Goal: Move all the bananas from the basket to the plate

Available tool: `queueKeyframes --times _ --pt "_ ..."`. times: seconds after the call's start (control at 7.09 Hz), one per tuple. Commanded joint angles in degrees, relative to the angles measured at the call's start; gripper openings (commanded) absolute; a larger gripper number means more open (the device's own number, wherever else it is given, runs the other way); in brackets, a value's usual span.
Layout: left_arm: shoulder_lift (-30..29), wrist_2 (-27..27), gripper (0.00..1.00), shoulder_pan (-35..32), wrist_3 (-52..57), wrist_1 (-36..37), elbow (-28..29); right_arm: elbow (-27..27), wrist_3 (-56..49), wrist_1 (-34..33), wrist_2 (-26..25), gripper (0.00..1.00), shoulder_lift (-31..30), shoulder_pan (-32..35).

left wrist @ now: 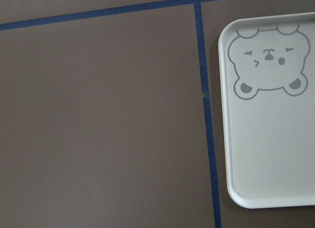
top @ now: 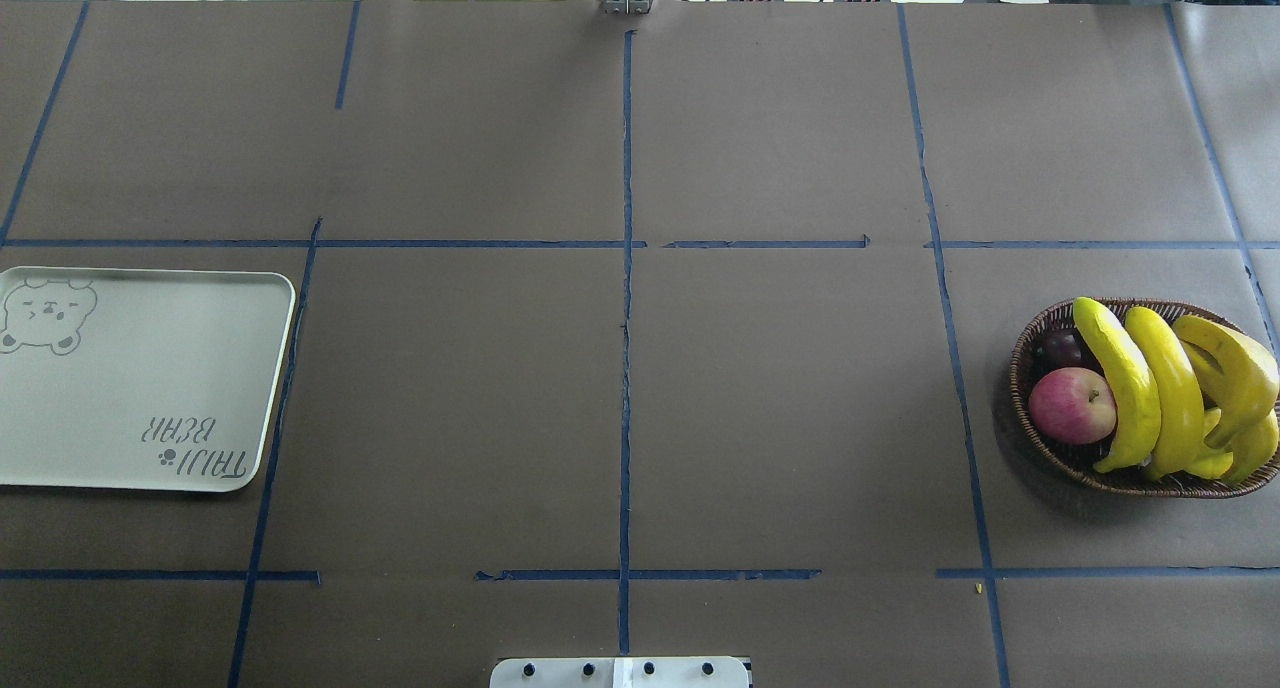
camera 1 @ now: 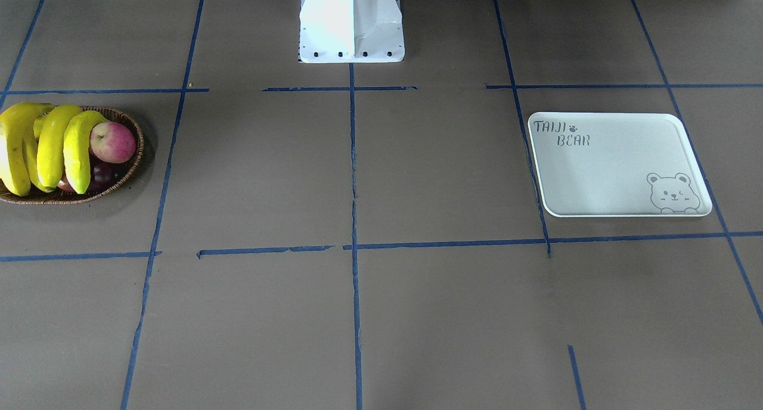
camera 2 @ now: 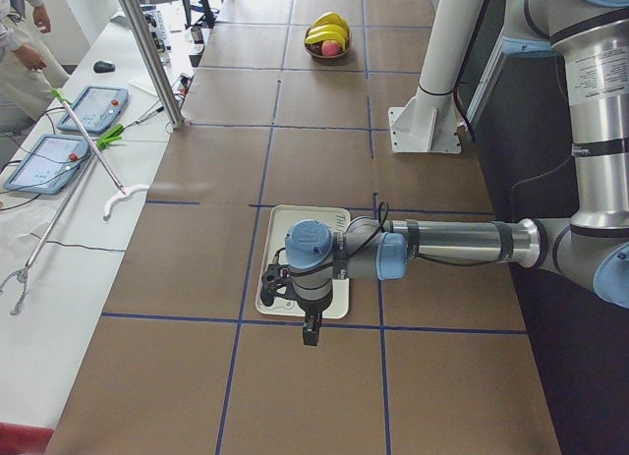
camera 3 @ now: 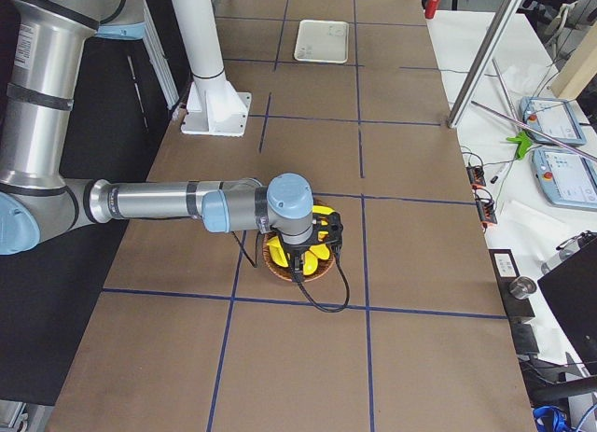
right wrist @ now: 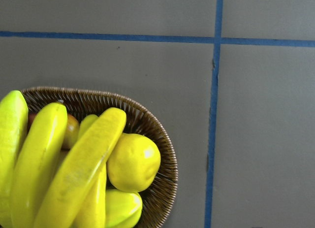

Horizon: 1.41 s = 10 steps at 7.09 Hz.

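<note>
Evidently at the outset, the long, curved, glossy yellow bananas [top: 1150, 388] lie heaped in the shallow brown wicker basket [top: 1017, 393] at the robot's right end of the brown tabletop [top: 780, 418]. They are packed side by side next to a red apple [top: 1072, 405]. None is yet on the off-white rectangular bear-printed plate [top: 130, 388], well apart at the left end. The right end effector [camera 3: 298, 269] hangs above the basket and the left end effector [camera 2: 311, 332] above the plate; whether either is apart or together cannot be told. The next move is likely a descent onto the topmost banana.

Table [top: 780, 418] w/ basket [top: 1018, 393], plate [top: 150, 368].
</note>
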Motion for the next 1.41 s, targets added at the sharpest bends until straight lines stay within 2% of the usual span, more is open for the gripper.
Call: queueKeyframes --times 0.0,0.28,0.56,0.85,0.99,1.27 --pt "0.00 -0.01 1.00 0.00 0.00 0.14 -0.01 0.08 18.19 13.30 -0.34 1.00 -1.38 -5.49" --pt "0.09 -0.10 1.00 0.00 0.00 0.32 -0.10 3.75 30.50 14.14 -1.83 0.99 -1.47 -9.19" --pt "0.09 -1.24 1.00 0.00 -0.09 0.58 -0.10 5.87 38.18 14.40 -7.79 0.99 -2.87 -14.19" --pt "0.09 -1.24 1.00 0.00 0.00 0.58 -0.19 5.88 39.78 14.40 -10.44 0.98 -3.93 -17.45" --pt "0.09 -1.24 1.00 0.00 0.00 0.58 -0.19 5.88 40.92 14.40 -13.41 0.98 -4.11 -20.34" --pt "0.09 -1.24 1.00 0.00 -0.09 0.50 -0.01 5.36 40.94 14.49 -14.85 0.98 -4.46 -23.52"
